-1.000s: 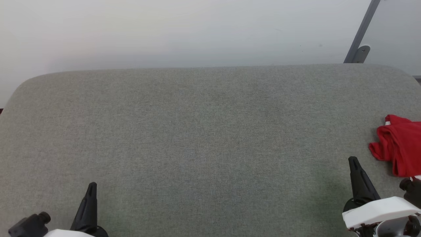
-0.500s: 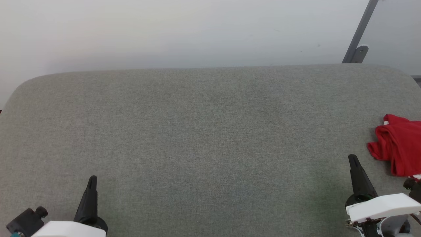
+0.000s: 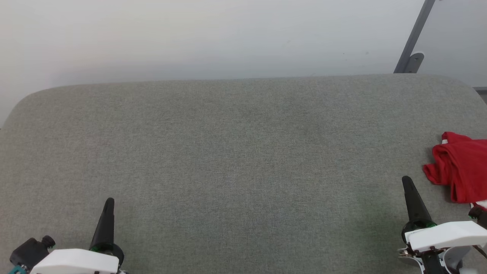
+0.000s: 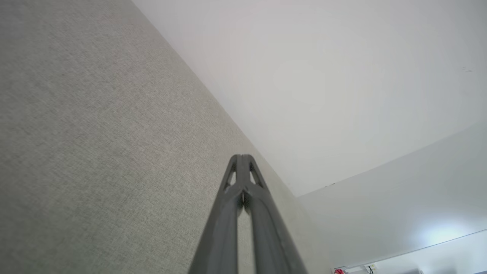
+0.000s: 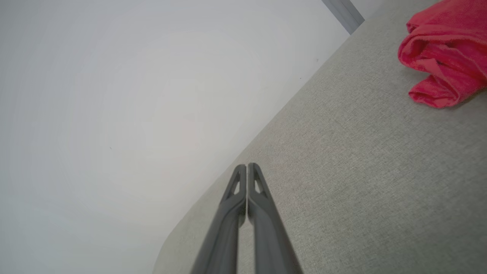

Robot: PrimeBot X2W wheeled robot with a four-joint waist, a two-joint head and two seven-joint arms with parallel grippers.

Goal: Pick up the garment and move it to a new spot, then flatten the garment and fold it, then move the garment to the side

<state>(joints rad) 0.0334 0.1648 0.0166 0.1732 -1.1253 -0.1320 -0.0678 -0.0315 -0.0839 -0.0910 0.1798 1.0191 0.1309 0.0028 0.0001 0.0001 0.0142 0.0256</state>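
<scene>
My left gripper [image 3: 109, 201] had crept forward since a second ago, right gripper [image 3: 406, 179] barely, both with fingers pressed together, empty, over the grey fabric surface [image 3: 243, 152], red garment [image 3: 460, 167] bunched at its right edge, near my right gripper

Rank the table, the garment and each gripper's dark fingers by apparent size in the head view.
1. Table, by far the largest.
2. Garment, though the picture's edge cuts it off.
3. Right gripper and left gripper: their dark fingers look alike, so no ranking between them.
</scene>
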